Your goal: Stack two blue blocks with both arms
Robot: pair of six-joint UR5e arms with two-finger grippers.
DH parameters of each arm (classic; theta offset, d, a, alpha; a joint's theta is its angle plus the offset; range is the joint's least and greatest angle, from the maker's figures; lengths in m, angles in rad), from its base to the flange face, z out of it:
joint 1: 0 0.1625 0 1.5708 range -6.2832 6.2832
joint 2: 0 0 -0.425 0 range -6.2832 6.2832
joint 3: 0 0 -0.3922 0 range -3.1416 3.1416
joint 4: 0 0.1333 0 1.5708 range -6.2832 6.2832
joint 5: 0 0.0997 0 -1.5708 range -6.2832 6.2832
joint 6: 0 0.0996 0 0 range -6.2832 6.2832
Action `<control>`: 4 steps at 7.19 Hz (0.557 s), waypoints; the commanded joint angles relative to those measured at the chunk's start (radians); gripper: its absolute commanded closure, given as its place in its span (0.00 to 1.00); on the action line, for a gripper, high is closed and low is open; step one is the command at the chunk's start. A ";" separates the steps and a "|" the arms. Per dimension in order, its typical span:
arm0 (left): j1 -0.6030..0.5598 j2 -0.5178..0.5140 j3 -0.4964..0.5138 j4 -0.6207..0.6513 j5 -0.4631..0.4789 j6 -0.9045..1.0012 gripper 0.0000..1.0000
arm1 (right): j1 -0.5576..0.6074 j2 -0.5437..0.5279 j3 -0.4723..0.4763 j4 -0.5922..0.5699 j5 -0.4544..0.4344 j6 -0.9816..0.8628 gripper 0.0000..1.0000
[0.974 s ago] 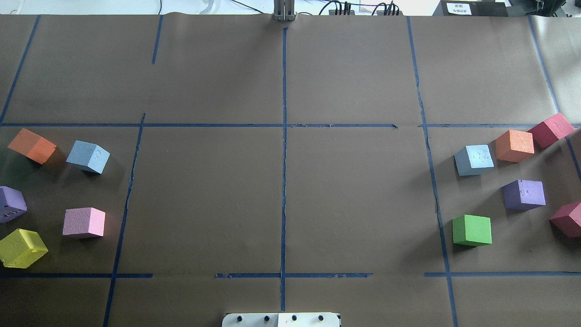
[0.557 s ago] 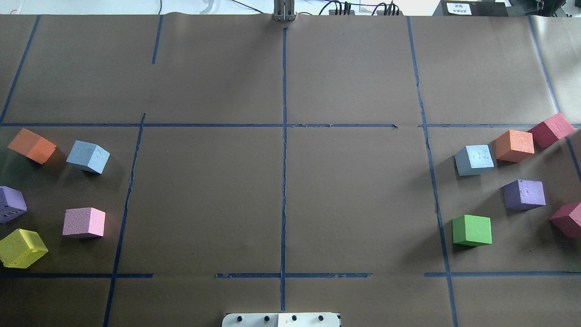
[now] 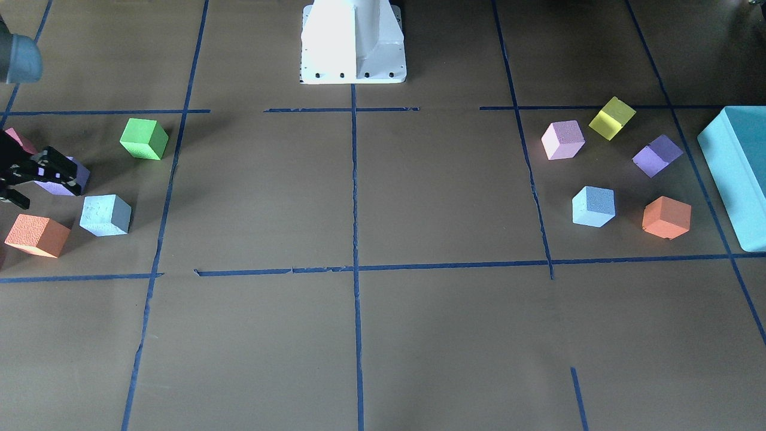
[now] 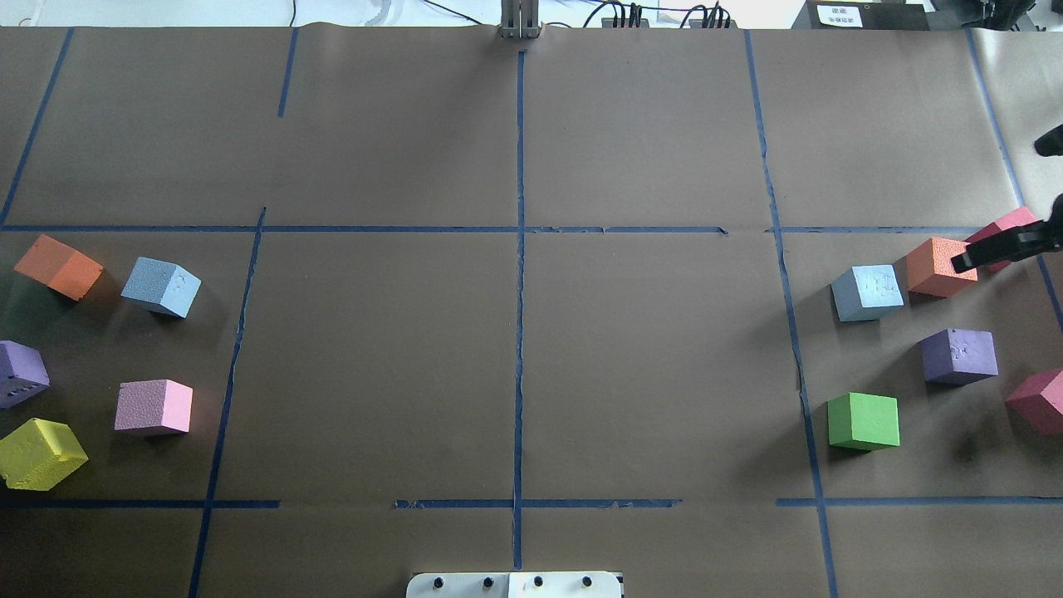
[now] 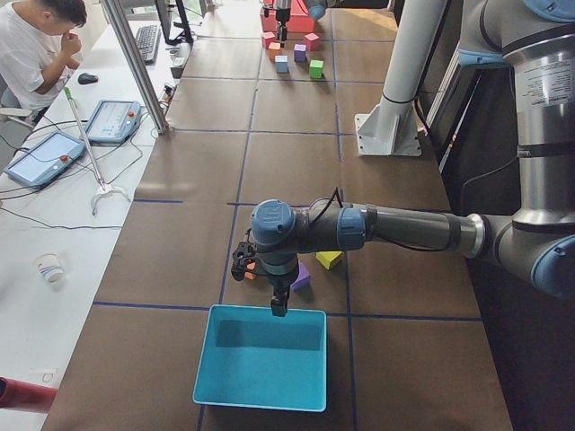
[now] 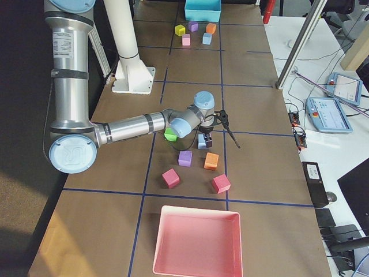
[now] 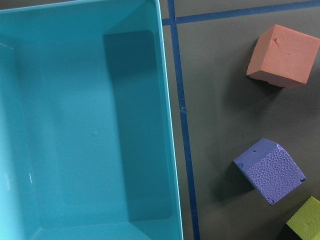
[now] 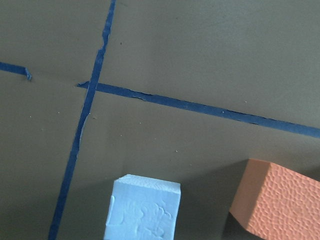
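Observation:
One blue block [image 4: 161,286] lies on the table's left side; it also shows in the front view [image 3: 593,206]. The other blue block [image 4: 868,292] lies on the right side beside an orange cube [image 4: 941,266], and shows in the front view [image 3: 105,215] and the right wrist view [image 8: 142,210]. My right gripper [image 4: 999,203] comes in from the right edge, open and empty, above the orange and red cubes, right of that block. My left gripper [image 5: 265,283] shows only in the exterior left view, above the turquoise box's near edge; it is open.
A large turquoise box [image 3: 736,173] stands past the left group of cubes. A pink tray [image 6: 196,242] stands past the right group. Green [image 4: 864,421], purple [image 4: 959,355] and red cubes surround the right blue block; orange, pink and yellow cubes surround the left one.
My right gripper has come into the overhead view from the right edge, over the red and orange cubes. No block has moved.

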 commanded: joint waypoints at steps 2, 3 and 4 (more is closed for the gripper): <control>0.000 0.000 -0.002 0.000 -0.001 -0.002 0.00 | -0.071 0.065 -0.076 0.003 -0.063 0.037 0.00; 0.000 0.000 -0.002 0.000 -0.001 -0.002 0.00 | -0.082 0.065 -0.089 0.001 -0.063 0.037 0.00; 0.000 0.000 -0.002 0.000 -0.001 -0.002 0.00 | -0.094 0.062 -0.095 0.001 -0.065 0.037 0.00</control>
